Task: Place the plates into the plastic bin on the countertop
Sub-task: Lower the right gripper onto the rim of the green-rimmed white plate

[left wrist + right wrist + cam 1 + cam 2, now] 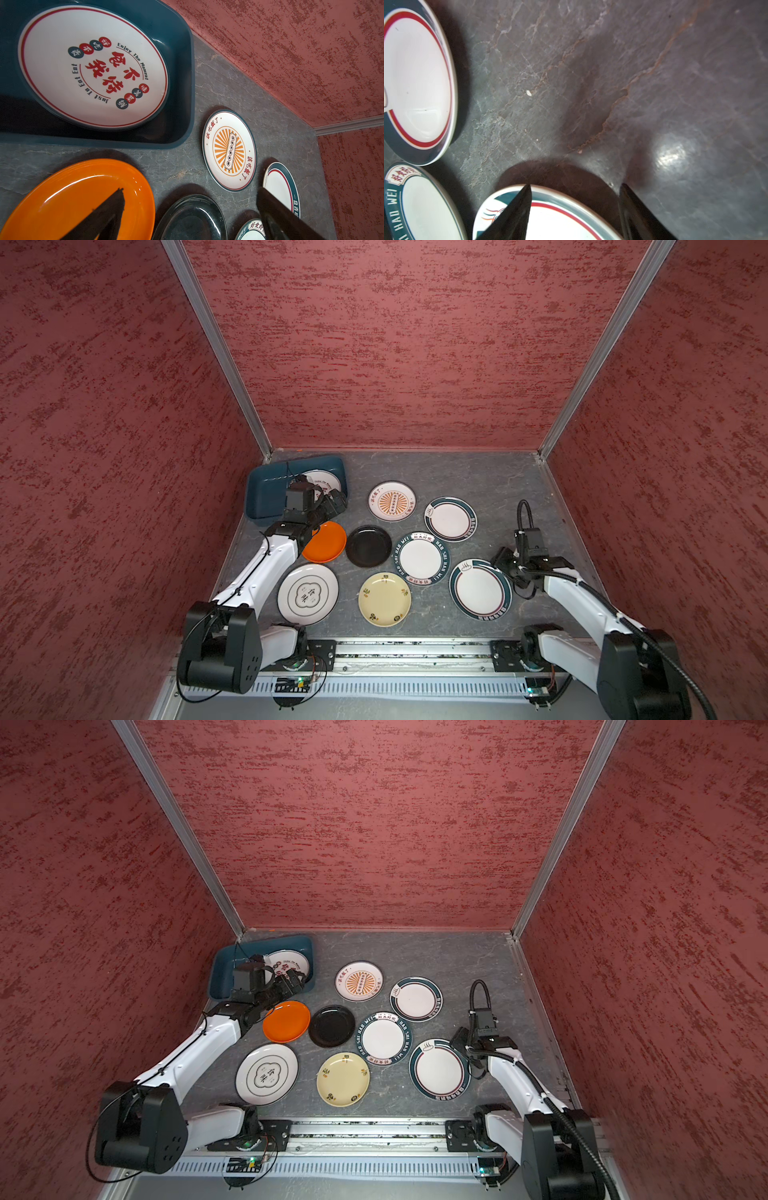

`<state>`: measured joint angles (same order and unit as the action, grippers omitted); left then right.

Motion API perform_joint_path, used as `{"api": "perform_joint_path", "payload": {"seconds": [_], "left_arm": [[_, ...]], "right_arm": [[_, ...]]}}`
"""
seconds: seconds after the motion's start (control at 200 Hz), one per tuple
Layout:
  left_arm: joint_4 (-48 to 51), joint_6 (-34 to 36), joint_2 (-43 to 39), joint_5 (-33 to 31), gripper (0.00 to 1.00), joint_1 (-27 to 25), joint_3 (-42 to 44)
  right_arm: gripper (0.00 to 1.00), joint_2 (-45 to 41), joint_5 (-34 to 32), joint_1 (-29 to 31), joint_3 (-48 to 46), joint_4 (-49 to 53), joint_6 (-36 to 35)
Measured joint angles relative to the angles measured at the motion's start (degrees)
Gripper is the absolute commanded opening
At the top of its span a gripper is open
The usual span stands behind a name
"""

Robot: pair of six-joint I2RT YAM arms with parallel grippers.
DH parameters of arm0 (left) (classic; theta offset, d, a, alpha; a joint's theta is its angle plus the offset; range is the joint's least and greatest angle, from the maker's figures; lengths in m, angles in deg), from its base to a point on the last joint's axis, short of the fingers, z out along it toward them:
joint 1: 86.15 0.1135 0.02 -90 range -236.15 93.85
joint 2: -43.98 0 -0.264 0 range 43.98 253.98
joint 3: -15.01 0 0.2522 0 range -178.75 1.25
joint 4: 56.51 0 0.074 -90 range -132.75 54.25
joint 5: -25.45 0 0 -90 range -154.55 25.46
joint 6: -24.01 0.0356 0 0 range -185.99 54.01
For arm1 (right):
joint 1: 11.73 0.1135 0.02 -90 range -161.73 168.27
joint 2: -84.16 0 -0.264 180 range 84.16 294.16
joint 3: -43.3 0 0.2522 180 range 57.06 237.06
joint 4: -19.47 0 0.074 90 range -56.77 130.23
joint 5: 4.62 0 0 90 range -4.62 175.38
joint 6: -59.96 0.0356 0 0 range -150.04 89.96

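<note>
The dark teal plastic bin (266, 493) (182, 68) stands at the countertop's (457, 472) back left and holds one white plate with red lettering (323, 480) (93, 66). My left gripper (336, 506) (190, 191) hovers open and empty over the bin's near corner, above the orange plate (329, 542) (72, 199) and the black plate (368, 546). My right gripper (500, 561) (575, 187) is open low at the right. It straddles the rim of a large teal-rimmed plate (480, 589) (560, 222), one finger over the inside, one outside.
Several more plates lie on the countertop: a sunburst one (391, 501), a teal-rimmed one (451, 518), a lettered one (420, 558), a cream-yellow one (384, 599) and a white one (308, 594). Red walls (395, 364) enclose three sides. A metal rail (415, 651) runs along the front.
</note>
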<state>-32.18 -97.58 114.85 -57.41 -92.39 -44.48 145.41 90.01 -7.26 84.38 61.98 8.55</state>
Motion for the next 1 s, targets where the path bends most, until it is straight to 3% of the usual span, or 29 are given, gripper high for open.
{"api": "perform_joint_path", "payload": {"seconds": [0.266,0.601,1.002], "left_arm": [[-0.1,0.1,-0.1,-0.2,0.99,-0.9,0.0],[0.3,0.2,-1.5,-0.8,0.99,-0.9,0.0],[1.2,0.5,-2.3,-1.2,0.99,-1.0,0.0]], "right_arm": [[0.68,-0.5,0.8,0.7,4.0,2.0,-2.4],[0.72,8.1,-3.2,9.2,6.0,4.1,-3.5],[0.74,6.8,-6.9,11.7,6.0,5.0,-2.4]]}}
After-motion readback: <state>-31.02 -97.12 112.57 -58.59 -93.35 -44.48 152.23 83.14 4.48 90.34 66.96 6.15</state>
